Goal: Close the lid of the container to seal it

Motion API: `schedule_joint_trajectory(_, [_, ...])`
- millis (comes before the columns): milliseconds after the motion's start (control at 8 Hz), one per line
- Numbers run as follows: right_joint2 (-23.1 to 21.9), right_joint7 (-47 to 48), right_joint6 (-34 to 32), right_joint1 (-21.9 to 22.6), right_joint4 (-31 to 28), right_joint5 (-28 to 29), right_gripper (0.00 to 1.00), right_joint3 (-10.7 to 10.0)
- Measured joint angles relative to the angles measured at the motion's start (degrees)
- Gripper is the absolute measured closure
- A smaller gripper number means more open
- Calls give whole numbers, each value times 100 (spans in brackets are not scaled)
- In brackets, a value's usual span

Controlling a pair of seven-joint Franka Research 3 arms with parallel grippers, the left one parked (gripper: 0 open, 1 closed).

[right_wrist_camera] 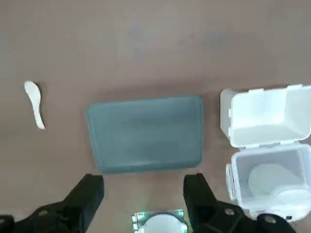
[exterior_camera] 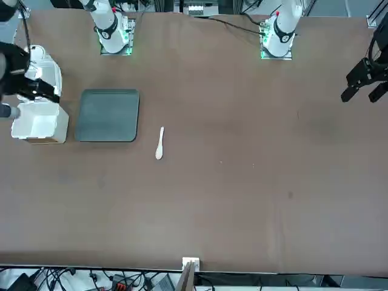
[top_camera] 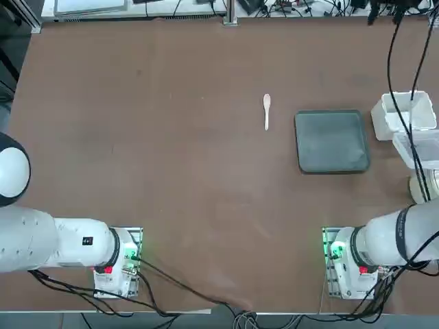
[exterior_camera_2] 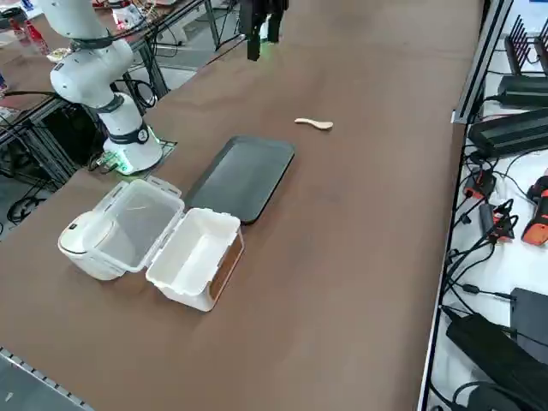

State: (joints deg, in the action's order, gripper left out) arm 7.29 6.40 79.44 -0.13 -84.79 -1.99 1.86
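Lid (right_wrist_camera: 272, 179) of the container (right_wrist_camera: 272, 116) lay at about 3 o'clock from our right end effector (right_wrist_camera: 144, 179), taking 12 as straight away from the arm bases, and we saw it well apart from the fingers. We had the end effector wide open with nothing between its fingers, raised over the tabletop (top_camera: 199, 205). Our right arm was the nearer one for the job.

The lid was folded back on the 6 o'clock side of the container, joined along a hinge whose line ran roughly from 9 to 3 o'clock, the same way as both long axes. The container stood open at about 2 o'clock from our fingers. We judged that the coming move called for a reach towards 3 o'clock, then a lift of the lid's free edge and a swing over towards 12.

Beneath that free side sat the round whitish cup (exterior_camera_2: 90, 231), which we thought could hinder fingers getting under the edge or be knocked. The dark grey tray (top_camera: 333, 141) lay flat at about 8 o'clock from the container, close by, and we reckoned a low approach might catch it. Farther off, at 10 o'clock from the tray, lay the white spoon (top_camera: 267, 111), outside our likely path.
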Motion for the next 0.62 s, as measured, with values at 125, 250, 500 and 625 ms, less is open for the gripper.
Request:
schedule_joint_trajectory(125, [-4, 0, 146, 10, -351, -198, 0, 7])
schedule_joint_trajectory(250, [-41, 14, 486, 30, -833, -486, 0, 23])
schedule_joint_trajectory(500, [-218, 276, 1274, 47, -2119, -856, 0, 46])
schedule_joint_trajectory(625, [-285, 377, 1640, 50, -2714, -1102, 0, 50])
